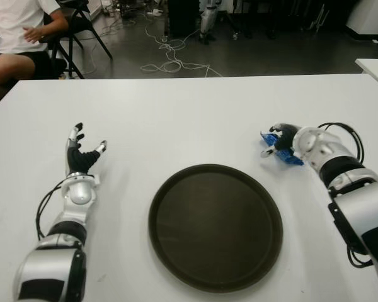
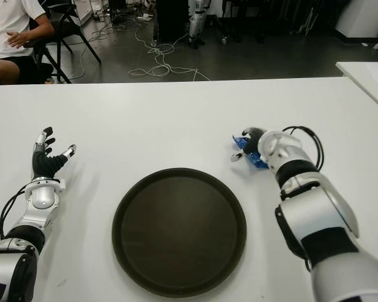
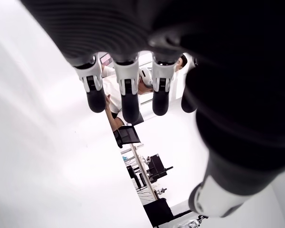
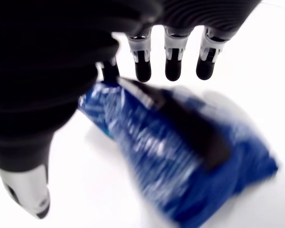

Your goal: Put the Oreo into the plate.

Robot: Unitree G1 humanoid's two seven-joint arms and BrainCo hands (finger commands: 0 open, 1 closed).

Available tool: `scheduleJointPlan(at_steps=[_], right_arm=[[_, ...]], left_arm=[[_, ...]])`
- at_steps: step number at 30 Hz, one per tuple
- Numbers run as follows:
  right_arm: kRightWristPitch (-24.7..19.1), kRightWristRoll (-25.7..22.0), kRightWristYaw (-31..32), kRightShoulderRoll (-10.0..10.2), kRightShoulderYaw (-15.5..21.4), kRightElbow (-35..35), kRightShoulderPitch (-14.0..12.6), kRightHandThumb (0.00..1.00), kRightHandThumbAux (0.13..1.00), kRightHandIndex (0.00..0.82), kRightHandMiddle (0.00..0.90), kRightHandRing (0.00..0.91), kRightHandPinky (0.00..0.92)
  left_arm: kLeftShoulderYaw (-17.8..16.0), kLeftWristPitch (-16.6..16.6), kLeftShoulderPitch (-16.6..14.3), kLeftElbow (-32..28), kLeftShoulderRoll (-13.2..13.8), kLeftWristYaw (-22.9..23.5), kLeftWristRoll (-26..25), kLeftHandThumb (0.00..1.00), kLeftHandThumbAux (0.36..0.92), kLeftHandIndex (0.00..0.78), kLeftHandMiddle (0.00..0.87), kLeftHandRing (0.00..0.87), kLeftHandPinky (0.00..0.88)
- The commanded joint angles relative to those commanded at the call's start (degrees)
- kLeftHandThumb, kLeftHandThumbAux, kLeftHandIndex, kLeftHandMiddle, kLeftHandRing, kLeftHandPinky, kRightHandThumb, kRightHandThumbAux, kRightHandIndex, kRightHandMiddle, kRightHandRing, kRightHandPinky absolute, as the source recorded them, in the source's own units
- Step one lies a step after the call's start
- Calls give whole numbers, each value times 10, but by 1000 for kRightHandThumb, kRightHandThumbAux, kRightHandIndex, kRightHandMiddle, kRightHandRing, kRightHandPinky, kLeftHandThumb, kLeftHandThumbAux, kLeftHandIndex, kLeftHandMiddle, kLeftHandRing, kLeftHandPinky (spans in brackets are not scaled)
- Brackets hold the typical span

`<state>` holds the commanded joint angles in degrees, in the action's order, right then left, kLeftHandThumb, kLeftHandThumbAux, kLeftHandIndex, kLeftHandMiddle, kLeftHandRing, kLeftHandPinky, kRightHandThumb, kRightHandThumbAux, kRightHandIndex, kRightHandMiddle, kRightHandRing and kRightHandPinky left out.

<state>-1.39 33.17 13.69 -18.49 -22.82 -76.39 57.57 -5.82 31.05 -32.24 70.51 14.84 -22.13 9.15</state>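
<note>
A blue Oreo packet (image 1: 288, 156) lies on the white table (image 1: 189, 113), to the right of a round dark plate (image 1: 215, 226) that holds nothing. My right hand (image 1: 278, 139) hovers just over the packet. In the right wrist view its fingers (image 4: 173, 66) stretch out above the wrapper (image 4: 180, 156) and the thumb (image 4: 26, 190) stands off to one side, so nothing is gripped. My left hand (image 1: 82, 151) shows left of the plate, idle, its fingers (image 3: 126, 95) spread with nothing in them.
A seated person (image 1: 19, 31) and a black chair (image 1: 82, 25) are beyond the table's far left corner. Cables (image 1: 170, 60) trail over the floor behind. A second white table's corner (image 1: 375, 66) shows at the far right.
</note>
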Motion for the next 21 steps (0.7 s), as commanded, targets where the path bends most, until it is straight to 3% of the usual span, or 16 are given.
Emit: scheduleJointPlan(at_steps=[10, 21], right_arm=[[-7, 29, -4, 0, -33, -11, 10, 0, 722, 14, 31, 0, 0], [8, 29, -6, -4, -35, -8, 6, 0, 737, 4, 26, 0, 0]], left_arm=[[3, 2, 1, -2, 1, 1, 3, 0, 801, 68, 113, 94, 86], [3, 2, 1, -3, 0, -3, 3, 0, 813, 71, 113, 91, 77]])
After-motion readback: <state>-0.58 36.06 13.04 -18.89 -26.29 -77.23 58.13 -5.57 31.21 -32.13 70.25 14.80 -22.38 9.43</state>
